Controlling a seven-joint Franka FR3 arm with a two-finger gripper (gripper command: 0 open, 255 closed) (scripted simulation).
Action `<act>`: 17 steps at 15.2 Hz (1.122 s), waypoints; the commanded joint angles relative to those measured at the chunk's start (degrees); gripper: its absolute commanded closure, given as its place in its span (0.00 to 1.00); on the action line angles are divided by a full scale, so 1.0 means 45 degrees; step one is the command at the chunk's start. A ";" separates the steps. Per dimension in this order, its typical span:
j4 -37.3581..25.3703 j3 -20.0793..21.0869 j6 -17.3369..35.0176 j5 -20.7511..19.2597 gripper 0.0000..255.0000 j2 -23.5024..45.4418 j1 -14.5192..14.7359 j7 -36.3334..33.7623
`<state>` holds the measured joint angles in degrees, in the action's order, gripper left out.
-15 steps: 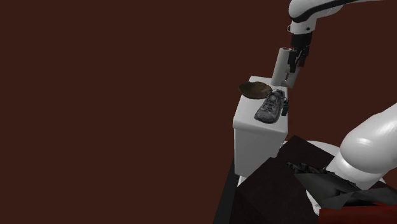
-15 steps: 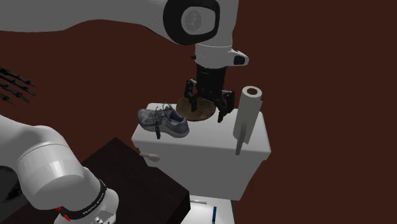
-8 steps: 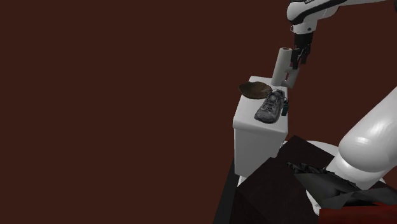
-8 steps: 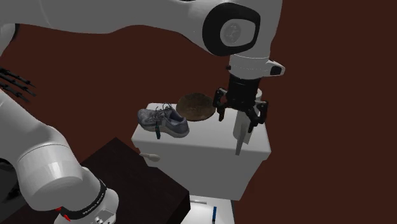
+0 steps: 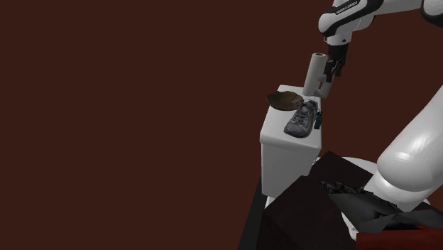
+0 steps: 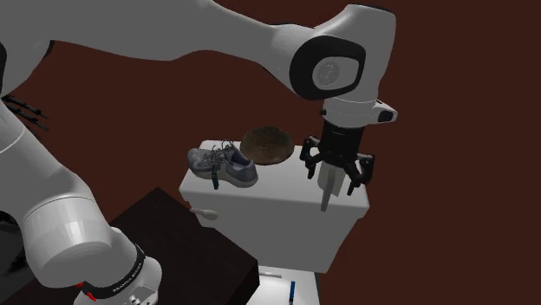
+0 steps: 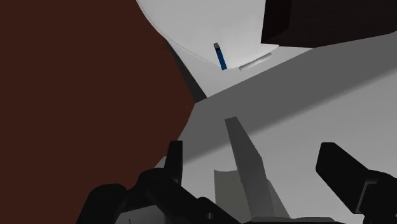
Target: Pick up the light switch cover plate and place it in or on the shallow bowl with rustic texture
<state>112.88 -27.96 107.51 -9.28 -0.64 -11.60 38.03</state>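
A white arm is held over a white surface. A tall white cover plate is stood upright there, long axis vertical. Its upper end is flanked by the black fingers, spread wide and gripping nothing. In the second exterior view, the brown shallow bowl is set at ten o'clock from them.

Shoe, bowl and post on tank, bowl just beside shoe, post apart
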 commanded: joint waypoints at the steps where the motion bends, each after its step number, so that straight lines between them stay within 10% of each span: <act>1: 0.0247 -0.0028 0.0271 -0.0010 0.00 0.0015 -0.0027 0.0012; 9: 0.0240 -0.0028 0.0268 -0.0008 0.00 0.0020 -0.0027 0.0014; 10: 0.0240 -0.0028 0.0268 -0.0008 1.00 0.0020 -0.0027 0.0014; 17: 0.0241 -0.0027 0.0268 -0.0009 1.00 0.0018 -0.0026 0.0012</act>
<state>113.96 -28.08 108.69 -9.32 -0.59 -11.72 38.09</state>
